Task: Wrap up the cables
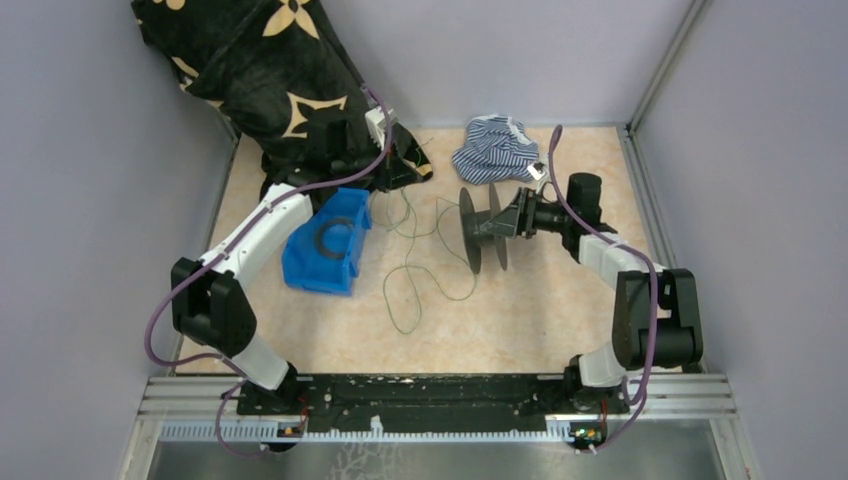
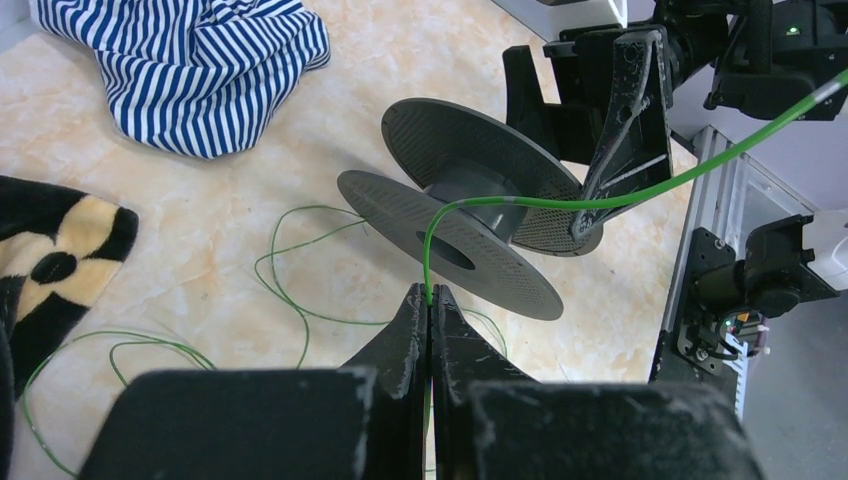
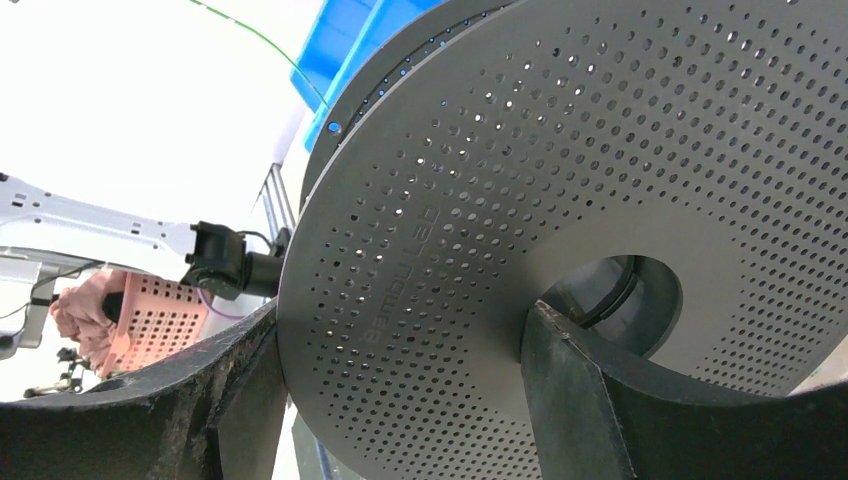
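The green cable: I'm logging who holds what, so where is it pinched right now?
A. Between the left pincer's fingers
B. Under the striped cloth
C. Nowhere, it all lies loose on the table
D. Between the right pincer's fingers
A: in the left wrist view the green cable rises from between the closed fingers of the left pincer, while the right pincer grips the spool.
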Robot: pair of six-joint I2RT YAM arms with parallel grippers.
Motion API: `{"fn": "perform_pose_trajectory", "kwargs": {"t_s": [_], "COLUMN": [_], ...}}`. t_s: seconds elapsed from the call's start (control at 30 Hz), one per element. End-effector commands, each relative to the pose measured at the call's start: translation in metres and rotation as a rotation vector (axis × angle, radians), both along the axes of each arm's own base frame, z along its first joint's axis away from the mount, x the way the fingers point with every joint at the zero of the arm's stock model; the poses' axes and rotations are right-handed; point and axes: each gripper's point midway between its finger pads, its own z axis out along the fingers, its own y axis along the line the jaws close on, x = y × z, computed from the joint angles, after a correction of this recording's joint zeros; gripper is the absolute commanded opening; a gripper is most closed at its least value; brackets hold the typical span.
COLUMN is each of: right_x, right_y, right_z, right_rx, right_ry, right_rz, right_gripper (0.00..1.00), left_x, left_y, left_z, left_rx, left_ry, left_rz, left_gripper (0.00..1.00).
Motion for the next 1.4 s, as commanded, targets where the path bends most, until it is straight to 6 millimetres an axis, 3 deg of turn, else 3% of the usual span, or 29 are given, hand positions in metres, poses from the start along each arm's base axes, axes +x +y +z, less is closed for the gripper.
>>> {"fn": "perform_pose_trajectory", "kwargs": {"t_s": [0.0, 0.2, 0.37, 0.73, 1.37], "right_x": [0.007, 0.010, 0.011, 0.015, 0.030], "right_y": [-0.009, -0.020, -0.027, -0.036, -0.050], "right_z": [0.004, -0.006, -0.008, -0.006, 0.021], "right_rx": [0.018, -0.027, -0.063, -0.141, -0.261], "right_ry": [-0.043, -0.024, -0.028, -0.073, -0.157], "right_rz": [0.012, -0.009, -0.010, -0.001, -0.070], "right_gripper": [0.49, 0.72, 0.82, 0.84, 0.84], "left_x": [0.000, -0.003, -0.004, -0.010, -0.016], "left_y": [-0.004, -0.007, -0.010, -0.021, -0.041], "left_z": [0.006, 0.007, 0.006, -0.010, -0.034], "left_rx": [0.002, 0.004, 0.013, 0.099, 0.160], "left_ry": [-0.034, -0.038, -0.044, -0.082, -0.060], "left_rz": [-0.015, -0.023, -0.031, -0.034, -0.043], "left_gripper": [0.00, 0.00, 0.00, 0.00, 0.00]}}
